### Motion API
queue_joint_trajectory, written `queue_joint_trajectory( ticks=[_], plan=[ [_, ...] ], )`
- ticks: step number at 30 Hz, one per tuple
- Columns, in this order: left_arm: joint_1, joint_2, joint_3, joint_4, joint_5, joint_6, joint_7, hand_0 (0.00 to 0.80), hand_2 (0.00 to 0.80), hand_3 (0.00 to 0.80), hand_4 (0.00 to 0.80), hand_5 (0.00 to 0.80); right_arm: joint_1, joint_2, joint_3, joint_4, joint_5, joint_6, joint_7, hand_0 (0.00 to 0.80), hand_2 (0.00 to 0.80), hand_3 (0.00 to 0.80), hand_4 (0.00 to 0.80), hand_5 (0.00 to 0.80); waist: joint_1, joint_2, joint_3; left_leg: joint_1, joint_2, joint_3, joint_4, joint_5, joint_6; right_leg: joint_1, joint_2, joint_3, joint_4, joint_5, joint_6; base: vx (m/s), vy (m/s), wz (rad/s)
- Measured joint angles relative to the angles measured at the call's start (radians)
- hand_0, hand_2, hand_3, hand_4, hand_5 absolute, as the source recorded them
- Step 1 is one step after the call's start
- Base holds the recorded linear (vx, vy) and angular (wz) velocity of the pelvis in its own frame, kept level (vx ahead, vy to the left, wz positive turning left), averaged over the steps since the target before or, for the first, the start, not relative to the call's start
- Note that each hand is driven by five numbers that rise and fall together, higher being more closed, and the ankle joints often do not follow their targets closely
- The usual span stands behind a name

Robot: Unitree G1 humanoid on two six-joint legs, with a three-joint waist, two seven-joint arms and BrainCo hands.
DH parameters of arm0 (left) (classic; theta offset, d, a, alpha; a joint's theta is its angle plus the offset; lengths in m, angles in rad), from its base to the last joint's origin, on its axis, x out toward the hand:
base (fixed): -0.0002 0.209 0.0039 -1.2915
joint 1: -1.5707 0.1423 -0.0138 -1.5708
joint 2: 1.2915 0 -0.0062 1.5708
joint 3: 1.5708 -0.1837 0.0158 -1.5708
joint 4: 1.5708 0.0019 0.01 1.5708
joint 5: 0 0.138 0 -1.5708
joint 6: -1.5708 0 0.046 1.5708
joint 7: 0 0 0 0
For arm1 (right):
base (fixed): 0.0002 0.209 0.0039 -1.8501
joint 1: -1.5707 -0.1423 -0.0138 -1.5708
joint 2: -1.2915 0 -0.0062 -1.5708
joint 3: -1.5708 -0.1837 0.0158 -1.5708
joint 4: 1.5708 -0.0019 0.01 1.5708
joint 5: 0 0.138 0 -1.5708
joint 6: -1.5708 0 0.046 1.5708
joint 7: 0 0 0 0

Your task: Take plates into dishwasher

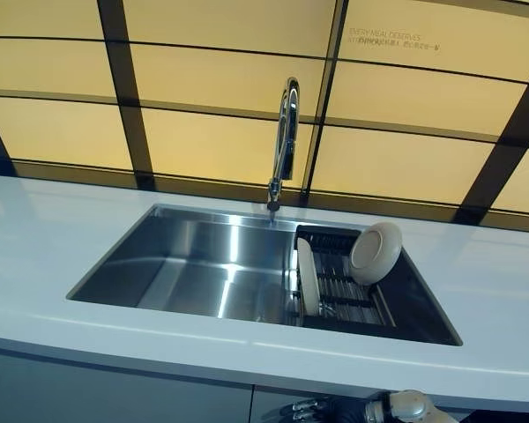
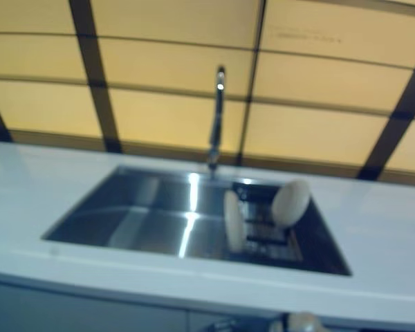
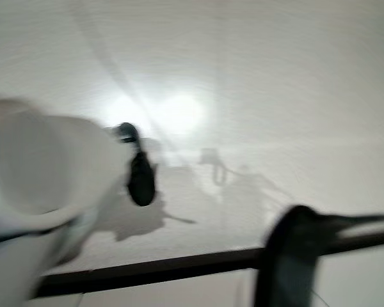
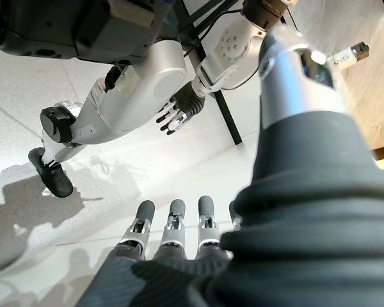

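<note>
Two pale plates stand in a dark rack (image 1: 353, 298) at the right end of a steel sink (image 1: 198, 264). One plate (image 1: 308, 278) stands on edge at the rack's left side. The other plate (image 1: 376, 253) leans at the back right. My right hand (image 1: 305, 409) hangs below the counter's front edge, well short of the plates; its fingers (image 4: 173, 225) are straight and hold nothing. My left hand (image 4: 178, 115) shows only in the right wrist view, hanging at my side with relaxed fingers and nothing in it. No dishwasher is in view.
A tall chrome tap (image 1: 285, 141) rises behind the sink's middle. White countertop (image 1: 53, 238) surrounds the sink, with a yellow panelled wall (image 1: 212, 79) behind. Grey cabinet fronts (image 1: 115, 388) run below the counter.
</note>
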Motion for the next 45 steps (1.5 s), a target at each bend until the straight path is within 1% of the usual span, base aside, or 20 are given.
queue_joint_trajectory(
  ticks=[3, 4, 6, 8, 11, 16, 22, 25, 30, 34, 35, 36, 38, 40, 45],
  plan=[
    [0.001, 0.000, 0.000, 0.011, -0.002, -0.009, 0.005, 0.000, 0.000, 0.000, 0.000, 0.000, -0.007, -0.009, 0.003, -0.054, 0.015, 0.035, -0.003, 0.000, 0.000, 0.000, 0.000, 0.000, -0.016, 0.003, 0.005, 0.000, 0.000, 0.002, 0.000, 0.000, 0.000, -0.001, 0.000, 0.002, 0.000, 0.001, 0.000, -0.003, 0.008, -0.02],
    [0.002, 0.000, 0.000, 0.015, -0.002, -0.012, 0.005, 0.000, 0.000, 0.000, 0.000, 0.000, -0.009, -0.018, 0.003, -0.094, 0.035, 0.043, -0.003, 0.000, 0.000, 0.000, 0.000, 0.000, -0.018, 0.005, 0.011, 0.000, 0.000, 0.004, 0.000, 0.000, 0.000, -0.001, 0.000, 0.003, 0.000, 0.001, 0.001, 0.000, 0.000, 0.00],
    [0.002, 0.000, 0.000, 0.016, -0.002, -0.012, 0.006, 0.000, 0.000, 0.000, 0.000, 0.000, -0.011, -0.024, 0.004, -0.119, 0.043, 0.049, -0.002, 0.000, 0.000, 0.000, 0.000, 0.000, -0.018, 0.007, 0.013, 0.000, 0.000, 0.007, 0.000, 0.000, 0.000, -0.003, 0.000, 0.006, 0.000, 0.001, 0.001, -0.006, 0.018, -0.05],
    [0.000, 0.000, 0.000, 0.016, -0.009, -0.014, 0.008, 0.000, 0.000, 0.000, 0.000, 0.000, -0.021, -0.034, 0.009, -0.145, 0.055, 0.082, -0.001, 0.000, 0.000, 0.000, 0.000, 0.000, -0.019, 0.007, 0.013, 0.001, 0.000, 0.010, 0.000, 0.000, 0.000, -0.003, 0.001, 0.008, 0.000, 0.001, 0.001, -0.005, 0.014, -0.04],
    [-0.003, -0.001, 0.000, 0.018, -0.010, -0.022, 0.009, 0.000, 0.000, 0.000, 0.000, 0.000, -0.039, -0.035, 0.012, -0.173, 0.163, 0.161, -0.001, 0.000, 0.000, 0.000, 0.000, 0.000, -0.018, 0.007, 0.013, 0.002, 0.000, 0.013, 0.000, 0.000, 0.000, -0.004, 0.001, 0.011, 0.000, 0.001, 0.001, 0.000, 0.002, -0.01],
    [-0.002, -0.001, 0.000, 0.024, -0.010, -0.023, 0.011, 0.000, 0.000, 0.000, 0.000, 0.000, -0.056, -0.032, 0.012, -0.247, 0.307, 0.197, -0.045, 0.000, 0.000, 0.000, 0.000, 0.000, -0.019, 0.007, 0.013, 0.003, 0.000, 0.016, 0.000, 0.000, 0.000, -0.004, 0.001, 0.012, 0.000, 0.002, 0.001, 0.000, 0.000, 0.00],
    [-0.002, -0.002, 0.000, 0.039, -0.010, -0.035, 0.012, 0.000, 0.000, 0.000, 0.000, 0.000, -0.087, -0.026, 0.012, -0.251, 0.418, 0.215, -0.098, 0.000, 0.000, 0.000, 0.000, 0.000, -0.018, 0.007, 0.013, 0.010, 0.000, 0.023, 0.000, 0.000, -0.001, -0.003, 0.001, 0.023, -0.003, 0.004, 0.003, 0.004, 0.008, -0.05],
    [-0.002, -0.002, 0.000, 0.041, -0.010, -0.035, 0.012, 0.000, 0.000, 0.000, 0.000, 0.000, -0.103, -0.026, 0.011, -0.258, 0.435, 0.215, -0.105, 0.000, 0.000, 0.000, 0.000, 0.000, -0.018, 0.006, 0.013, 0.016, 0.001, 0.025, -0.001, -0.001, -0.001, 0.000, 0.001, 0.026, -0.004, 0.005, 0.003, 0.004, 0.000, -0.01],
    [-0.010, -0.002, 0.000, 0.054, -0.010, -0.036, 0.012, 0.000, 0.000, 0.000, 0.000, 0.000, -0.158, -0.040, -0.003, -0.290, 0.524, 0.210, -0.202, 0.000, 0.000, 0.000, 0.000, 0.000, -0.019, 0.004, 0.011, 0.018, 0.001, 0.024, 0.000, -0.001, -0.001, 0.004, 0.001, 0.026, -0.003, 0.005, 0.003, 0.000, 0.000, 0.00],
    [-0.007, -0.001, 0.004, 0.061, -0.009, -0.036, 0.012, 0.000, 0.000, 0.000, 0.000, 0.000, -0.165, -0.066, -0.011, -0.294, 0.580, 0.207, -0.245, 0.000, 0.000, 0.000, 0.000, 0.000, -0.019, -0.002, 0.006, 0.018, 0.001, 0.024, 0.000, -0.001, -0.001, 0.004, 0.001, 0.026, -0.003, 0.007, 0.000, 0.008, -0.002, 0.00],
    [-0.007, -0.001, 0.006, 0.061, -0.009, -0.036, 0.012, 0.000, 0.000, 0.000, 0.000, 0.000, -0.170, -0.068, -0.026, -0.290, 0.583, 0.203, -0.269, 0.000, 0.000, 0.000, 0.000, 0.000, -0.019, -0.003, 0.005, 0.018, 0.001, 0.024, -0.001, -0.002, 0.001, 0.004, 0.001, 0.026, -0.003, 0.008, 0.000, 0.032, -0.015, 0.00],
    [-0.007, 0.000, 0.010, 0.061, -0.008, -0.036, 0.012, 0.000, 0.000, 0.000, 0.000, 0.000, -0.196, -0.072, -0.079, -0.253, 0.586, 0.192, -0.326, 0.000, 0.000, 0.000, 0.000, 0.000, -0.019, -0.006, 0.002, 0.018, 0.001, 0.024, -0.001, -0.003, 0.004, 0.004, 0.001, 0.026, -0.003, 0.010, -0.001, 0.031, -0.021, 0.00],
    [-0.006, 0.001, 0.010, 0.061, -0.006, -0.036, 0.012, 0.000, 0.000, 0.000, 0.000, 0.000, -0.234, -0.081, -0.155, -0.193, 0.590, 0.175, -0.377, 0.000, 0.000, 0.000, 0.000, 0.000, -0.018, -0.010, -0.005, 0.018, 0.001, 0.024, -0.001, -0.004, 0.004, 0.004, 0.001, 0.026, -0.003, 0.011, -0.002, 0.000, 0.000, 0.00],
    [-0.006, 0.001, 0.010, 0.062, -0.006, -0.035, 0.011, 0.000, 0.000, 0.000, 0.000, 0.000, -0.284, -0.118, -0.210, -0.136, 0.593, 0.157, -0.419, 0.000, 0.000, 0.000, 0.000, 0.000, -0.018, -0.013, -0.011, 0.018, 0.001, 0.024, -0.001, -0.003, 0.004, 0.005, 0.001, 0.026, -0.003, 0.011, -0.001, 0.000, 0.000, 0.00],
    [-0.005, 0.001, 0.010, 0.061, -0.004, -0.035, 0.011, 0.000, 0.000, 0.000, 0.000, 0.000, -0.339, -0.171, -0.269, -0.080, 0.653, 0.118, -0.481, 0.000, 0.000, 0.000, 0.000, 0.000, -0.018, -0.016, -0.014, 0.020, 0.000, 0.024, 0.003, 0.001, 0.001, 0.007, 0.002, 0.025, -0.001, 0.012, -0.002, 0.000, 0.000, 0.00]
  ],
)
